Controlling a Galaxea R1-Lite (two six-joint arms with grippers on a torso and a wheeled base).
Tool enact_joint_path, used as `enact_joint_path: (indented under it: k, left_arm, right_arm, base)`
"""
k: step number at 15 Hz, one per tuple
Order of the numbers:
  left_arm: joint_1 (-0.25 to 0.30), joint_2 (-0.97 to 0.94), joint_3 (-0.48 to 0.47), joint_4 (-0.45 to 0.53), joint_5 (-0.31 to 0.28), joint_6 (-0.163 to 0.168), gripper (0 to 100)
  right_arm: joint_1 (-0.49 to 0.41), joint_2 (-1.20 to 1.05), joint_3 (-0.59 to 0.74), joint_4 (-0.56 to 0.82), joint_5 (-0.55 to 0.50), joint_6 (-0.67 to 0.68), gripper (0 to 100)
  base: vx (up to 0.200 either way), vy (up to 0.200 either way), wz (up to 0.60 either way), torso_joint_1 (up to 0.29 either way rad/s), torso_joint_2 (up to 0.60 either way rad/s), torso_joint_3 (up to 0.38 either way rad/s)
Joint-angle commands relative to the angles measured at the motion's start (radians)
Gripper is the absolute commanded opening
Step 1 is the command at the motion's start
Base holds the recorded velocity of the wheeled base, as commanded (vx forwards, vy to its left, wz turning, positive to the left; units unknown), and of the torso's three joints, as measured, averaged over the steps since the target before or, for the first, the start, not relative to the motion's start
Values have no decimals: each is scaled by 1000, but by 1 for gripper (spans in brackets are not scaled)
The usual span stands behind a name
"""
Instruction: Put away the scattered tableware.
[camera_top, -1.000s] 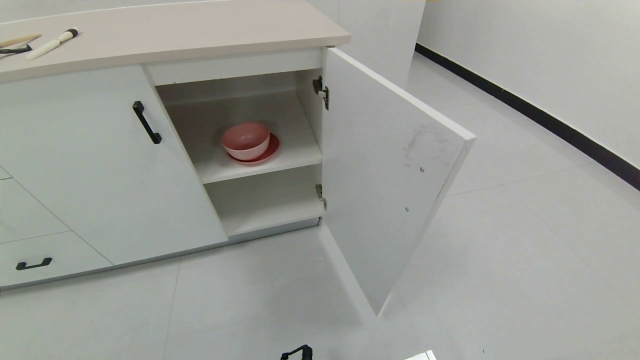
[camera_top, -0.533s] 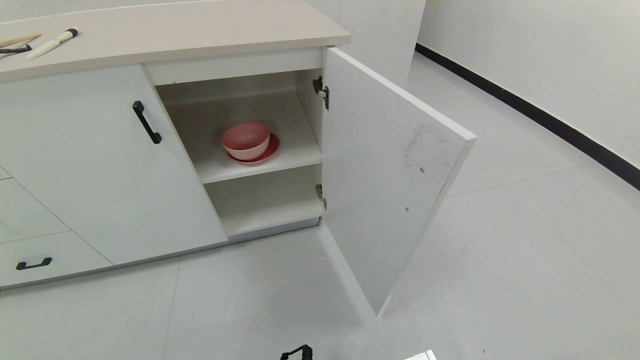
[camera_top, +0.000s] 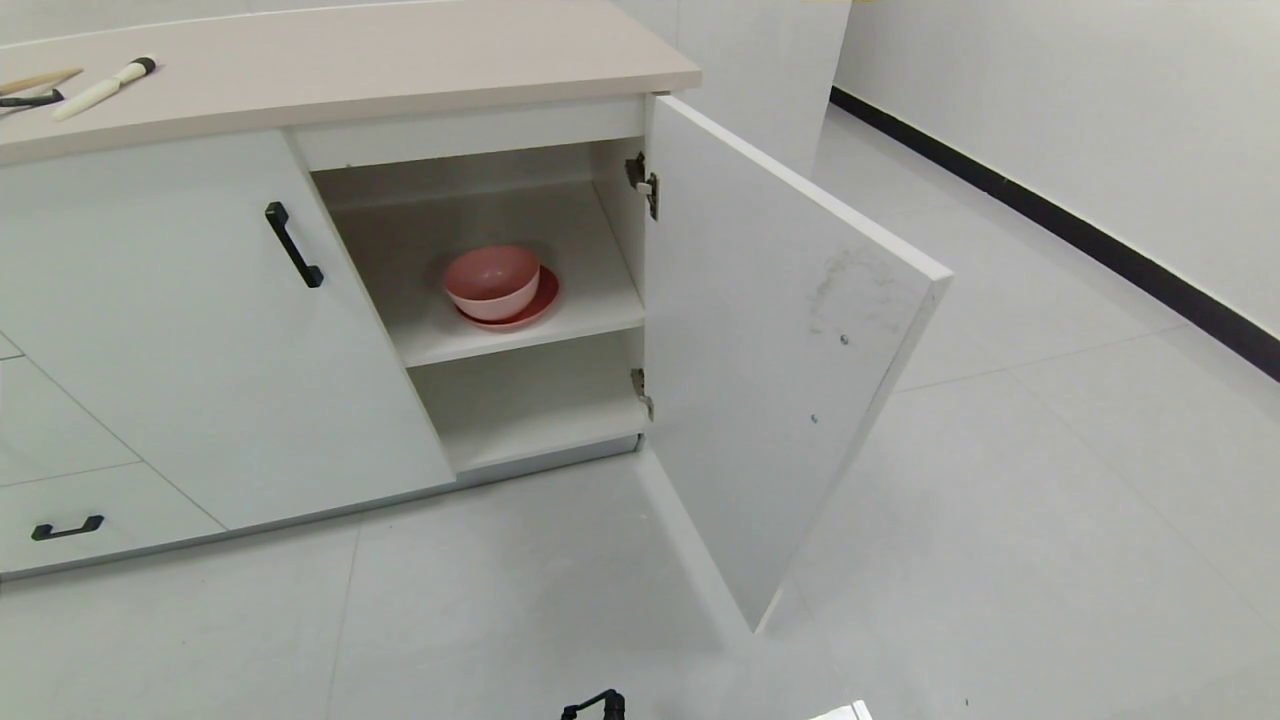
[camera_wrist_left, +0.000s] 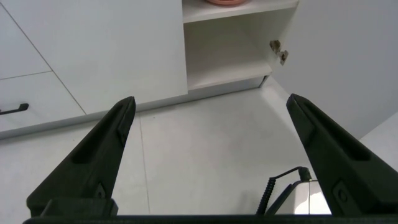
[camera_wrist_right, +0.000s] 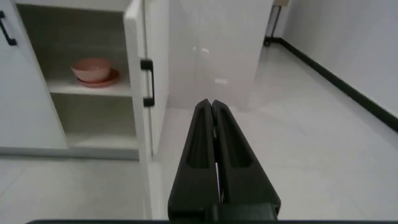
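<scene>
Two pieces of tableware are sitting on the upper shelf (camera_top: 520, 338) of the open cabinet: a pink bowl (camera_top: 491, 280) is resting on a red plate (camera_top: 537, 300). The cabinet door (camera_top: 780, 330) is standing swung wide. The left gripper (camera_wrist_left: 211, 102) is hanging above the floor, jaws spread wide and empty. The right gripper (camera_wrist_right: 212, 106) is pointing toward the door edge with its fingers pressed together, gripping nothing.

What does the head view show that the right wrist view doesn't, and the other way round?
Head view adds: the countertop with utensils lying on it, and a drawer handle. Right wrist view adds: the shut right gripper and the open door's black handle. Both share: the pink bowl on the red plate on the upper shelf.
</scene>
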Motion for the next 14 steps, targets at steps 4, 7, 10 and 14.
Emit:
enact_joint_path:
  k: [4,7,10,14]
  left_arm:
    - [0,2,0,0,0,0,100]
    - [0,2,0,0,0,0,100]
    - [0,2,0,0,-1,-2,100]
    - [0,2,0,0,-1,-2,100]
  right_arm:
    - [46,620,166,-654,177,-98,0]
    - [84,807,148,-813,208,-107,0]
    - [114,925,42,-816,206,-112,0]
    - [147,1089,-111,-827,206,-124,0]
  base:
    - [0,0,0,0,0,0]
    - [0,0,0,0,0,0]
    - [0,0,0,0,0,0]
    - [0,0,0,0,0,0]
